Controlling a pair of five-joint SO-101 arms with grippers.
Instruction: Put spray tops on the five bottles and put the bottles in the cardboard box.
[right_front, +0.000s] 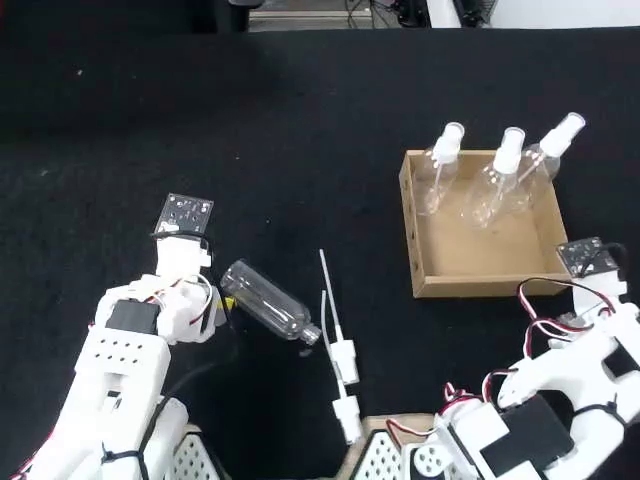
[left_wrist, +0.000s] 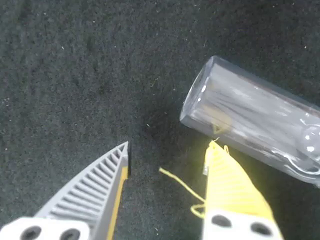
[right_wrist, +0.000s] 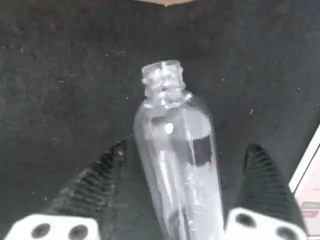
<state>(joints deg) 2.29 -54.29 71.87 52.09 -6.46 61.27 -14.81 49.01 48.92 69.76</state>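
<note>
- Three bottles are done. They have tops on and lean in the box (right_front: 480, 284), at about 3 o'clock on the table (right_front: 300, 120).
- I count them one (right_front: 437, 175), two (right_front: 497, 185), three (right_front: 545, 155), all up against the far wall of the box.
- Two bottles have no top yet, so I think the job is a bit more than half done.
- The first bare bottle (right_front: 268, 302) lies on its side at about 7 o'clock. Its open neck points toward 4 o'clock.
- The left gripper (left_wrist: 169, 150) is low by that bottle's flat end. Its fingers are apart and hold nothing. The yellow finger is just beside the bottle.
- The second bare bottle (right_wrist: 170, 115) lies on the black table between the fingers of the right gripper (right_wrist: 186, 147). Those fingers are wide apart too and do not squeeze it.
- Two loose tops wait at about 6 o'clock, one (right_front: 345, 360) and two (right_front: 348, 412), one behind the other with their thin tubes pointing to 12 o'clock.
- That makes five bottles, five tops and one box.
- What is left: put a top on each bare bottle, then put both in the box.
</note>
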